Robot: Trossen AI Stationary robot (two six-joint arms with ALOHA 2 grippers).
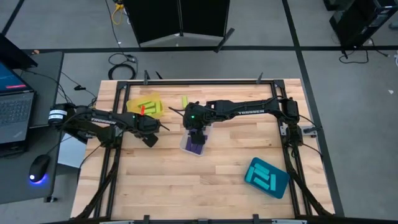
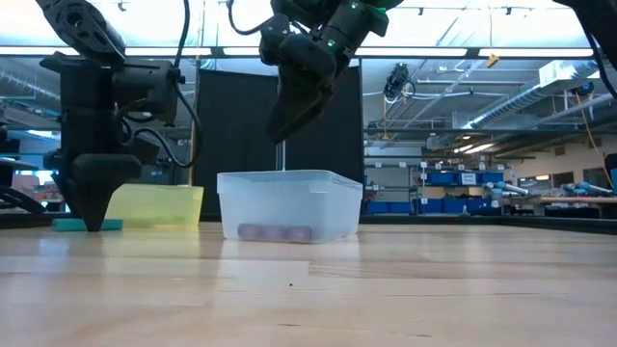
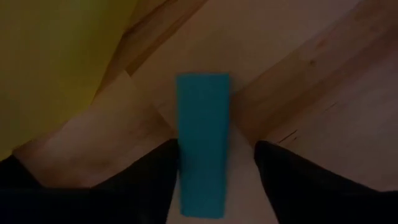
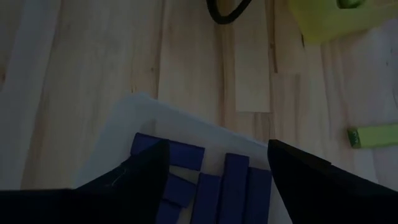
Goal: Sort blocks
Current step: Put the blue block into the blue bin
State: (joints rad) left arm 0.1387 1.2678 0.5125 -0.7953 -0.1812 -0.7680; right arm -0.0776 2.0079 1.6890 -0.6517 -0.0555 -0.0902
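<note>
Cyan shows between the left gripper's (image 3: 214,180) open fingers: one cyan block (image 3: 202,143) lies flat on the wooden table (image 1: 186,180), and the fingers straddle it and are closing, just beside the yellow tray (image 1: 145,104). That tray holds lime-green blocks (image 1: 148,104). Another lime-green block (image 1: 185,100) lies loose on the table, to the right of the yellow tray. The right gripper (image 2: 285,130) hangs over the clear tray (image 2: 289,204) near the table's middle, fingers apart and holding nothing. Purple blocks (image 4: 214,180) lie in that tray. A teal tray (image 1: 267,177) sits well apart at the near right.
</note>
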